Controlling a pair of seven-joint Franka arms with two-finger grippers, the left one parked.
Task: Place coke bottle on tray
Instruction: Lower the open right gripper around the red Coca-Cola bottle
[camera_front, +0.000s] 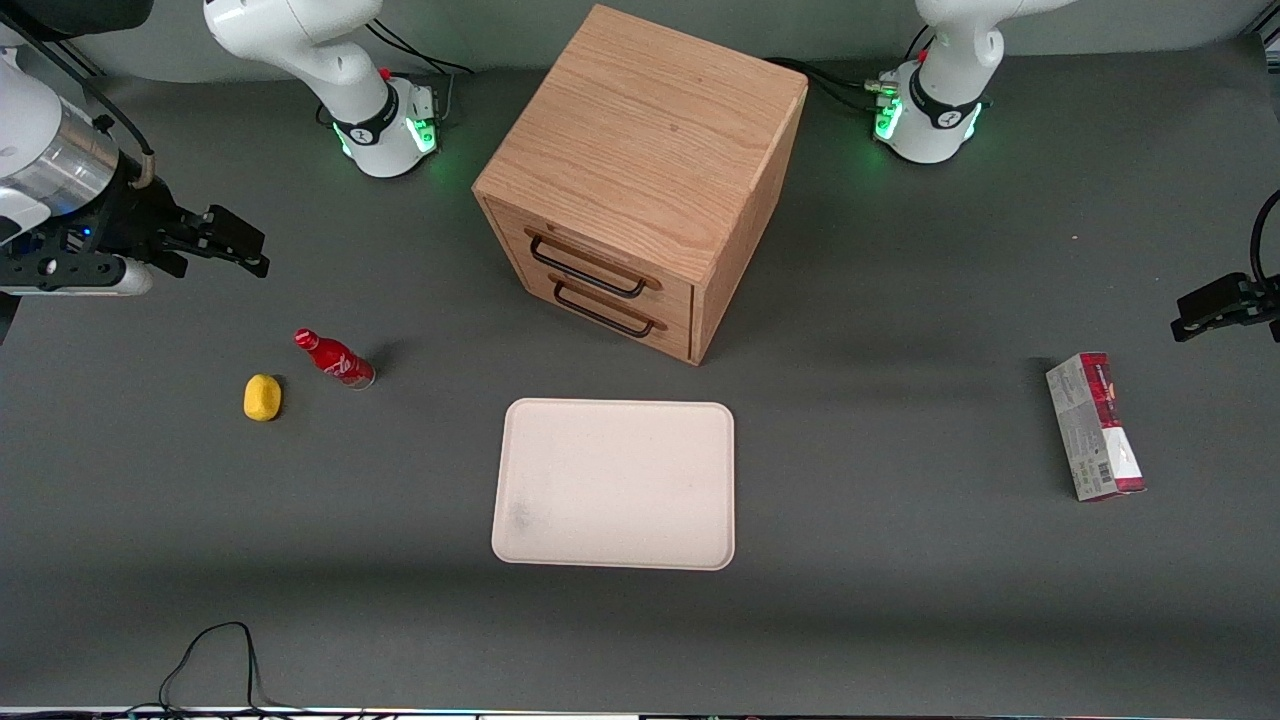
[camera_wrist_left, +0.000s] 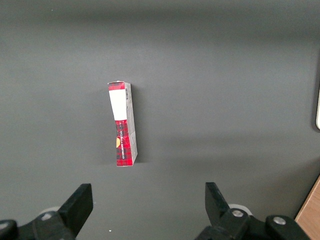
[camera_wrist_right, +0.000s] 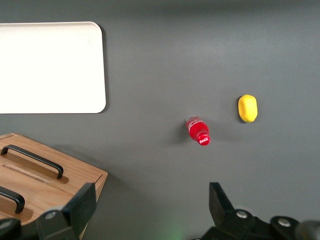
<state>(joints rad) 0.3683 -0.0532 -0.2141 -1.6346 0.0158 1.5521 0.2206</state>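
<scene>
1. Front view shows the gripper (camera_front: 225, 240) high up over the table at the working arm's end, holding nothing.
2. Its two fingers (camera_wrist_right: 80, 207) are wide apart, with only air between them.
3. Next comes the lemon (camera_front: 262, 397), just beside the bottle and a bit nearer the front camera.
4. The coke bottle (camera_front: 335, 359) stands upright on the table, well below the fingers and nearer the front camera than they are.
5. Its long way runs up and down, cap on top, so I think the fingers must come down and close around its sides.
6. The tray (camera_front: 614, 484) lies flat with nothing on it, well apart from the bottle, just in front of the drawer cabinet (camera_front: 640, 180).
7. Only the working arm is close to the bottle.
</scene>
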